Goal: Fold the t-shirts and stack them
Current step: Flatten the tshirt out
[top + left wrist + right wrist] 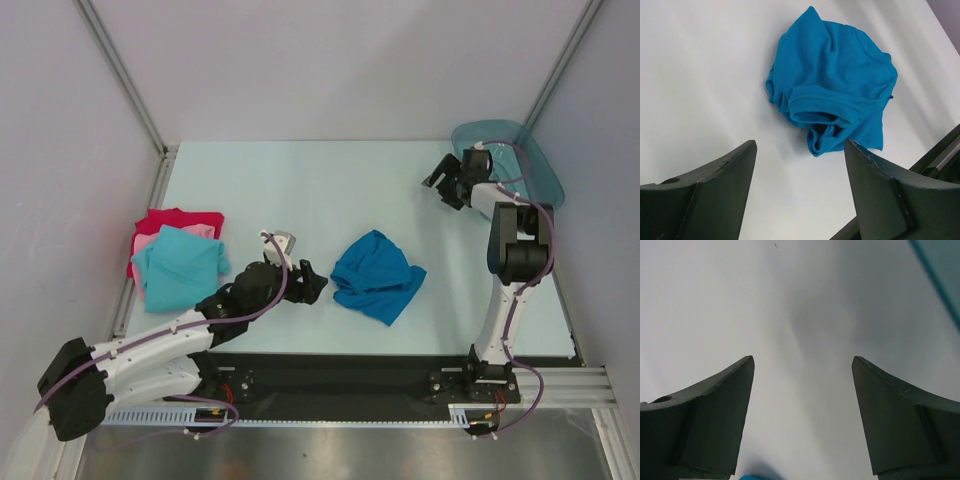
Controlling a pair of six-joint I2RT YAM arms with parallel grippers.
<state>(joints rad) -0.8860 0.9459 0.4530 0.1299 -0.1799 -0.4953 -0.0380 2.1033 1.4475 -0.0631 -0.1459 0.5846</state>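
Observation:
A crumpled medium blue t-shirt point(377, 275) lies in the middle of the table; the left wrist view shows it point(835, 75) just ahead of the open jaws. At the left edge a light turquoise t-shirt point(180, 262) lies on a pink t-shirt point(150, 240), which lies on a red t-shirt point(178, 217). My left gripper point(312, 281) is open and empty, just left of the blue shirt. My right gripper point(442, 183) is open and empty over bare table at the back right; a sliver of blue cloth point(750, 477) shows at the bottom edge of its view.
A teal translucent plastic tray point(530, 160) stands at the back right corner, right of the right gripper; its edge shows in the right wrist view point(942, 275). Metal frame posts and grey walls enclose the table point(300, 180).

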